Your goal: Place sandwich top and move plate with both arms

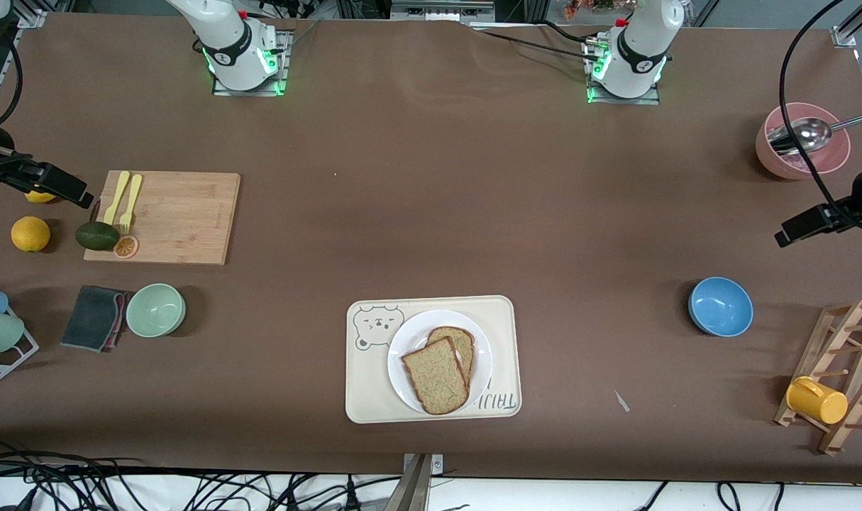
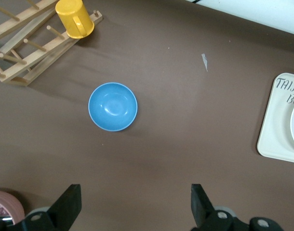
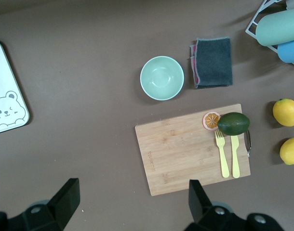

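Observation:
The sandwich top [image 1: 436, 376], a speckled tan slice with a brown crust, lies on the white plate [image 1: 402, 351], partly over a second slice [image 1: 461, 342]. The plate sits on a cream bear tray [image 1: 363, 394] near the front camera. My left gripper [image 2: 136, 202] is open and empty, high over bare table beside the blue bowl [image 2: 113, 106], at the left arm's end. My right gripper [image 3: 132, 199] is open and empty, high over the table beside the wooden cutting board [image 3: 190, 147], at the right arm's end. Both grippers are well apart from the plate.
A pink bowl with a ladle [image 1: 802, 139], the blue bowl [image 1: 720, 306] and a wooden rack with a yellow cup [image 1: 816, 399] stand at the left arm's end. The cutting board [image 1: 168, 216], green bowl [image 1: 155, 309], grey cloth [image 1: 94, 316], avocado [image 1: 97, 235] and lemon [image 1: 30, 233] lie at the right arm's end.

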